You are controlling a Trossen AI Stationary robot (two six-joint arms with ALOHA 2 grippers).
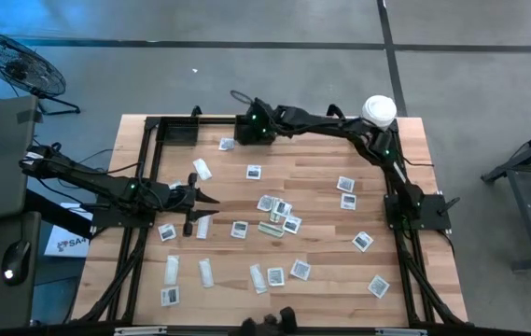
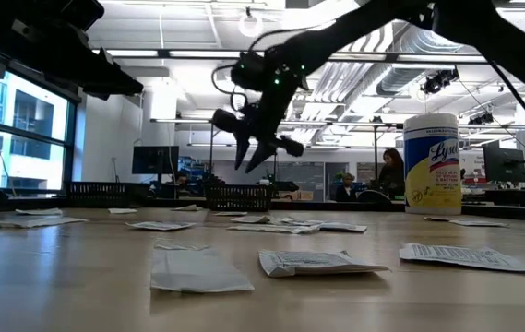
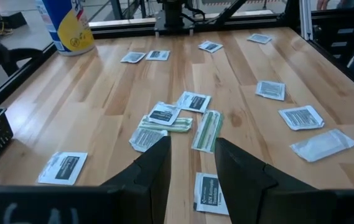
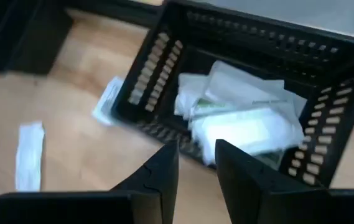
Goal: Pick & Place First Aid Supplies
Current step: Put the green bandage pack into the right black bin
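The light wooden counter (image 1: pixel 321 159) is strewn with small flat white first aid packets (image 1: pixel 274 210), more filling the black slotted basket (image 4: pixel 326 93) at eleven o'clock. The right gripper (image 4: pixel 195 163) is held spread and empty above that basket; the left gripper (image 3: pixel 192 163), parted and empty, is seen at nine o'clock.

White flat packets (image 1: pixel 274 224) scattered across table (image 1: pixel 321 159)

Bright ceiling lights (image 2: pixel 248 18) glare in the low view — arms silhouetted, near packets (image 2: pixel 197 272) soft. The basket (image 4: pixel 251 93) is motion-blurred.
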